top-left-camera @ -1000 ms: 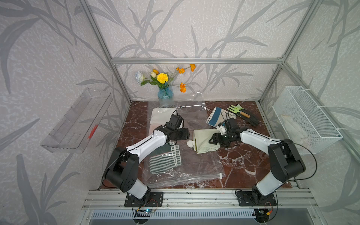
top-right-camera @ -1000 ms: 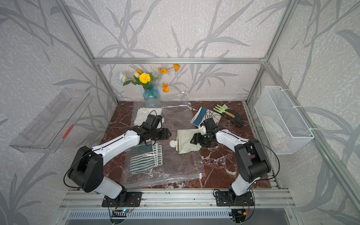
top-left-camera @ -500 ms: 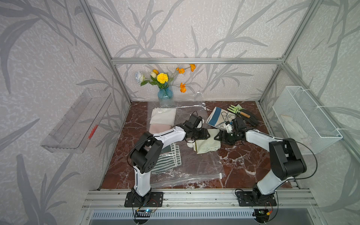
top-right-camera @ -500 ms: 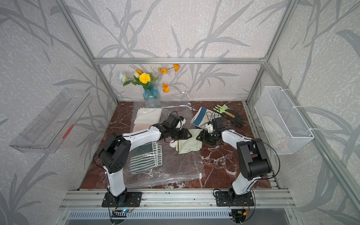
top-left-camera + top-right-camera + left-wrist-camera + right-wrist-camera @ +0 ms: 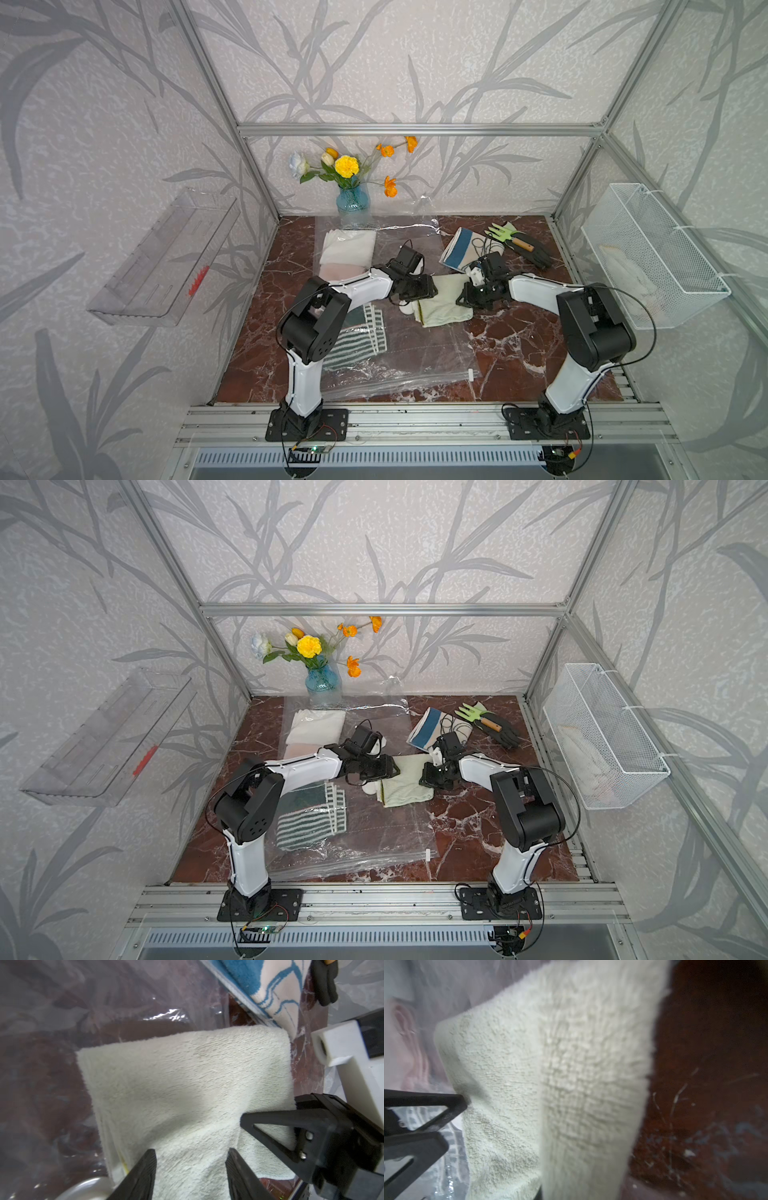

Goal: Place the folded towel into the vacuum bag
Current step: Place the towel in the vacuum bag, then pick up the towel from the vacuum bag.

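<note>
The folded towel (image 5: 442, 302) (image 5: 406, 785), pale cream, lies mid-table with its left part on the vacuum bag (image 5: 419, 353), a large clear plastic sheet with a white slider clip (image 5: 470, 374) and a round white valve cap (image 5: 405, 308). My left gripper (image 5: 422, 289) (image 5: 191, 1165) is at the towel's left edge, its fingers apart with the pile showing between them. My right gripper (image 5: 467, 297) has closed on the towel's right edge. In the right wrist view a raised fold of the towel (image 5: 581, 1084) runs into the jaws and hides them.
A striped green-and-white towel (image 5: 357, 336) lies inside the bag, and a white one (image 5: 349, 249) under plastic behind it. A blue-patterned towel (image 5: 459, 249), black glove (image 5: 536, 253) and green hand fork (image 5: 500, 230) sit at the back right. A vase (image 5: 352, 199) stands at the back wall.
My left arm swung right from over the bag to the towel's left edge. My right gripper narrowed onto the towel's right edge, lifting a fold.
</note>
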{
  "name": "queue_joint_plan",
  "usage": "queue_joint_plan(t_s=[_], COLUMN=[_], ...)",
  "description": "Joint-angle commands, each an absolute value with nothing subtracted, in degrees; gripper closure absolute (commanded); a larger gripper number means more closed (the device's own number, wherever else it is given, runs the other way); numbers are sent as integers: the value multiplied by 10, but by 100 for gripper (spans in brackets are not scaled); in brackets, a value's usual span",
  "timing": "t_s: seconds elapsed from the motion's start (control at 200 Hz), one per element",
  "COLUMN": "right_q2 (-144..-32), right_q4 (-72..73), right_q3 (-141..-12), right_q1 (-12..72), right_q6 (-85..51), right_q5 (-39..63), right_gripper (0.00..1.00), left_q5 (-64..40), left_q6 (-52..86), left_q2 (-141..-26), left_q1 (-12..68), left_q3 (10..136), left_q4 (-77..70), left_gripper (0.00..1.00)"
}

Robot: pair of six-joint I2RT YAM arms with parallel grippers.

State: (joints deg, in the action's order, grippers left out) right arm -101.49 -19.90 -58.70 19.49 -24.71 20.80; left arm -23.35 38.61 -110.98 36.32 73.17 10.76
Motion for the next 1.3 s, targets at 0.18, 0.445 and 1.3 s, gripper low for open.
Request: queue_joint_plan(t_s=[0.18,0.445,1.3], right_q2=[-1043,-1095,-1146], right_q4=[-448,-482,-340], right_q3=[-757,-851,-800], right_q1=[300,379,428], right_q6=[-181,-204,-234], right_q5=[-101,-173,-28], right_gripper=[78,82,43], left_q5=[-252,-263,-255], left_q6=[429,447,449], left_q2=[-1181,-1115,-1012], left_q1=[356,343,285], left_q3=[738,654,523], left_q4=[32,0,-5], left_gripper=[60,60,65])
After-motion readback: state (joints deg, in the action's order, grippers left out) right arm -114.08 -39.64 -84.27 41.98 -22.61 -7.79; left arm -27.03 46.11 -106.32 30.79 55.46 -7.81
